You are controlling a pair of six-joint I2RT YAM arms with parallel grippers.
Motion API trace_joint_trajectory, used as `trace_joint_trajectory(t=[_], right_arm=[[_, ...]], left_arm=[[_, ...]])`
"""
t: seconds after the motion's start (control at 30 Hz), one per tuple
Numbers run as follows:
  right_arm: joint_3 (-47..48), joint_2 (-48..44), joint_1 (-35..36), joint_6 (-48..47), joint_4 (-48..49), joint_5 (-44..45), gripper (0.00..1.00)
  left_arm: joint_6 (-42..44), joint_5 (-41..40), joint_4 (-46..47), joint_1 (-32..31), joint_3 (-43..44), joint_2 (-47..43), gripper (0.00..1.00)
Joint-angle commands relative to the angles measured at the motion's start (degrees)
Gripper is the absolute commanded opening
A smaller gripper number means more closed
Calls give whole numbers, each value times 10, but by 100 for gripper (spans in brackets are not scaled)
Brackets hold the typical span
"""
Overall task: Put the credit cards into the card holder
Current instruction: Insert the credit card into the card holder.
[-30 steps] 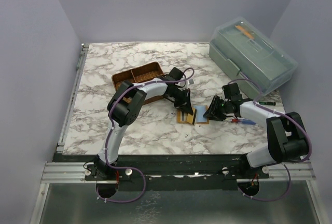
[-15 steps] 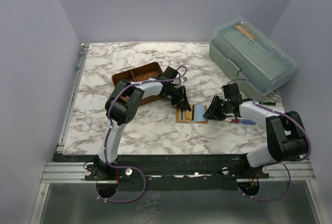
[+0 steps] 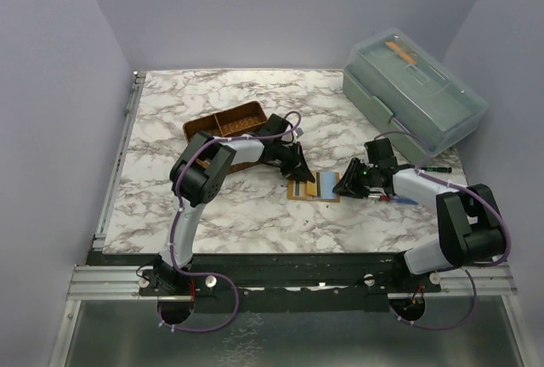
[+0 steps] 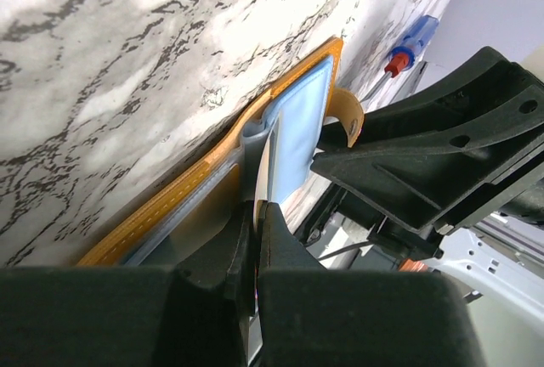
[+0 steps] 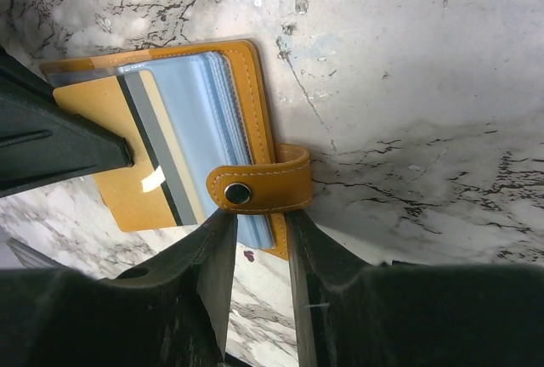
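Marble tabletop (image 3: 221, 206), open orange-tan card holder (image 5: 255, 87), left pincer (image 4: 257, 214) pinching yellowish card (image 5: 127, 159), right pincer (image 5: 255, 231) clamping strap (image 5: 259, 189).

The small orange-tan leather bifold wallet (image 3: 314, 189) is lying open on the marble-patterned table (image 3: 212, 214), in front of and to the right of the brown woven divided basket (image 3: 223, 126). The clear-lidded grey plastic box (image 3: 416, 95) is sitting behind and right of the wallet. A blue-handled screwdriver (image 3: 404, 200) is lying just right of the wallet.
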Motion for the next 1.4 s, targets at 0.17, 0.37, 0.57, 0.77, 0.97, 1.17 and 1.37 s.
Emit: trace_joint_trajectory(t=[0.17,0.37,0.57,0.77,0.97,1.17,1.37], right_arm=[[-31,15,4,14,-19,1,34],[-32,10,4,12,-22,7,34],[-29,12,4,7,-23,10,34],[-27,18,4,6,-22,10,34],[-27,21,4,4,-21,10,34],[-25,30,4,3,-13,3,34],[-20,36,4,2,-9,-5,34]], left_arm=[[3,-28,34,-26,-15,-1,0],[32,-91,11,-29,-46,-40,32],[86,-178,-63,-38,-35,-73,52],[107,-220,-111,-44,-21,-85,57],[108,-249,-140,-48,-11,-93,60],[109,-203,-134,-76,28,-56,60],[130,-251,-153,-65,-11,-99,65]])
